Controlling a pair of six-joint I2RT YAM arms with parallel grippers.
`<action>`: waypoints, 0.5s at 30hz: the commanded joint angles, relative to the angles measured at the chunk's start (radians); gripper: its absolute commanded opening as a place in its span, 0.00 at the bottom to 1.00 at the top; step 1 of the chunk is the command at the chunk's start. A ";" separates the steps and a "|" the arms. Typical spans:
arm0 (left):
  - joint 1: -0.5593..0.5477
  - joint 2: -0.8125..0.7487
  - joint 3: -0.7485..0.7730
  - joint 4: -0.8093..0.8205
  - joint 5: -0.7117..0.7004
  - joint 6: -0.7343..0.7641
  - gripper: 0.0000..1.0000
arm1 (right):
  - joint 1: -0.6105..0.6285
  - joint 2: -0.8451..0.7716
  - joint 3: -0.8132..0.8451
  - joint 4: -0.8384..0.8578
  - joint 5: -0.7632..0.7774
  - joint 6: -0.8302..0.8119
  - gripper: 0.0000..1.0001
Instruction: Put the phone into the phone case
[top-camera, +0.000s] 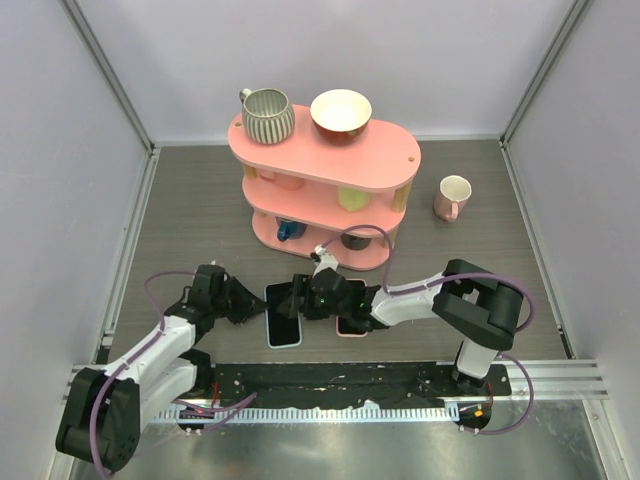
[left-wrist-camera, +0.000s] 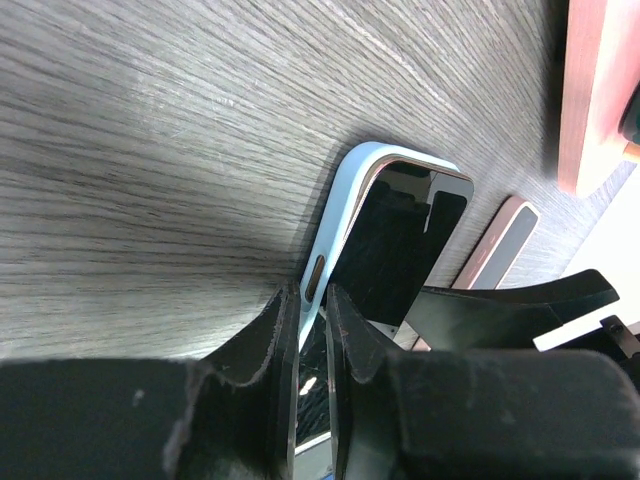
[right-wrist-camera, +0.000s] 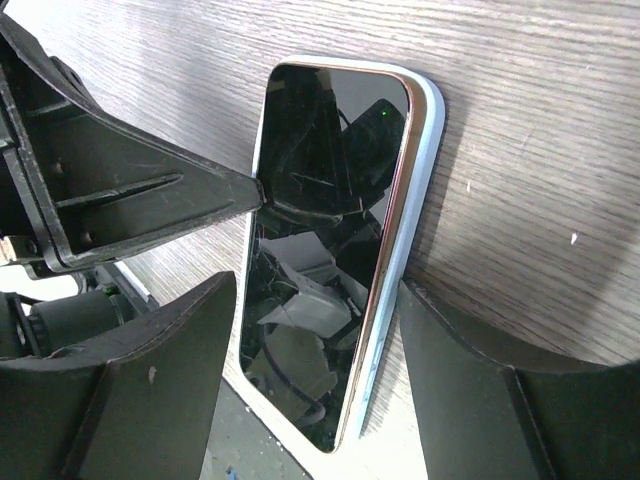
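Seating the phone (right-wrist-camera: 320, 200): left gripper (left-wrist-camera: 312, 305) is clamping the phone case (left-wrist-camera: 336, 200) rim, right gripper (right-wrist-camera: 315, 300) is hovering released; pressing down likely follows.

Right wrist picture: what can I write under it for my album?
Black phone lying in its light-blue phone case on the wood-grain table, open right gripper straddling it, left gripper pinching one edge.

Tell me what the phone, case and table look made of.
The phone has a glossy, glass-like front with mirror-like reflections. The phone case is pale blue, matte, probably soft plastic or silicone. The table shows grey wood grain, likely laminate.
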 joint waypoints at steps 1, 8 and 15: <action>-0.023 0.003 -0.029 -0.061 0.111 -0.025 0.13 | -0.013 -0.018 -0.048 0.261 -0.162 0.064 0.71; -0.023 0.000 -0.027 -0.047 0.127 -0.032 0.11 | -0.033 -0.020 -0.087 0.580 -0.264 0.156 0.70; -0.023 -0.016 -0.037 -0.047 0.135 -0.043 0.10 | -0.038 -0.006 -0.133 0.620 -0.235 0.198 0.68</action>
